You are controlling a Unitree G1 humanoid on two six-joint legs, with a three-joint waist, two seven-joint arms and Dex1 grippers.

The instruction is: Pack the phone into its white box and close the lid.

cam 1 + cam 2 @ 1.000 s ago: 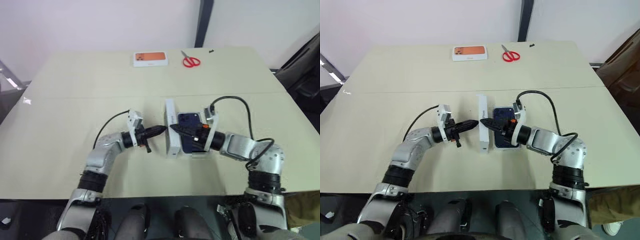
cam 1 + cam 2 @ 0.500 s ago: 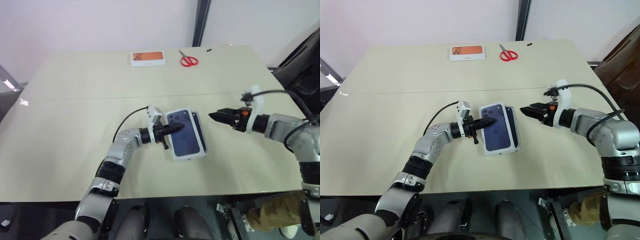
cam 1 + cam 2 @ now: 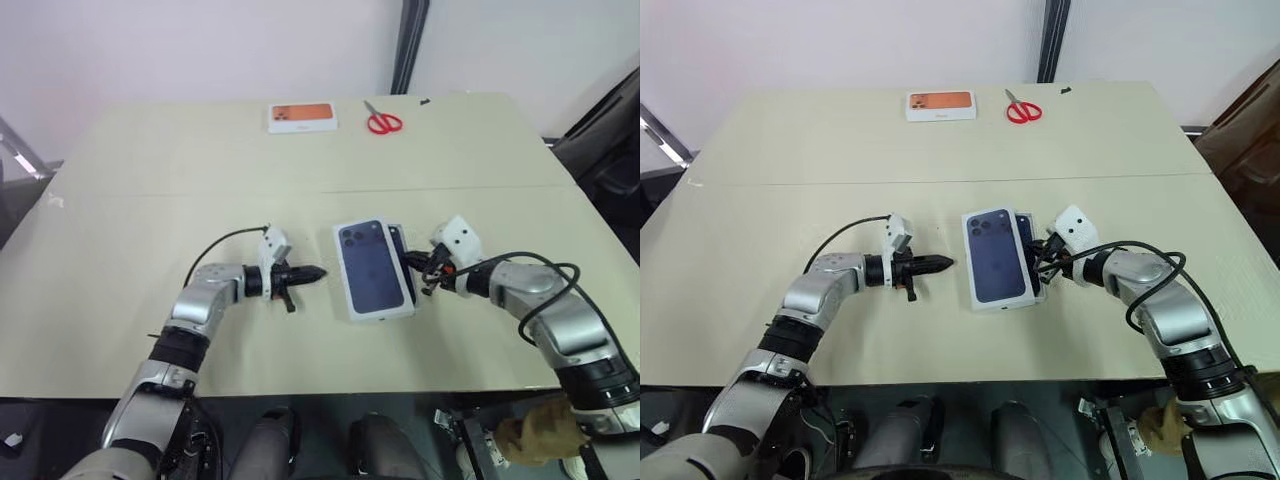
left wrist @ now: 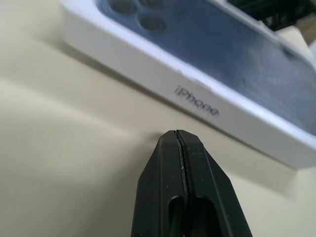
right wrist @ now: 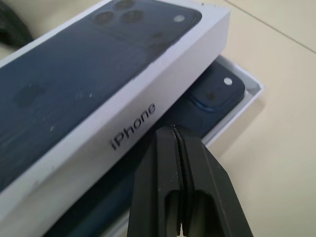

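The lid [image 3: 372, 268] lies picture side up at the table's middle, set askew over the white box [image 5: 251, 95]. It leaves a strip along the box's right side uncovered. The phone [image 5: 217, 91] lies in that strip, dark blue, camera bump up, mostly hidden under the lid. My left gripper [image 3: 318, 271] is shut and empty, pointing at the lid's left side wall a short way off it. My right gripper [image 3: 420, 269] is shut with nothing in it, its tip at the box's right edge beside the lid's wall marked "iPhone".
A white box with an orange top [image 3: 301, 116] and red scissors [image 3: 381, 122] lie near the table's far edge. A dark chair [image 3: 610, 140] stands past the right edge. Bare tabletop [image 3: 150, 200] surrounds the box on all sides.
The lid, standing on edge a second ago, now lies flat over the box. My left gripper has drawn back left off it. The right gripper came in from the right and shut.
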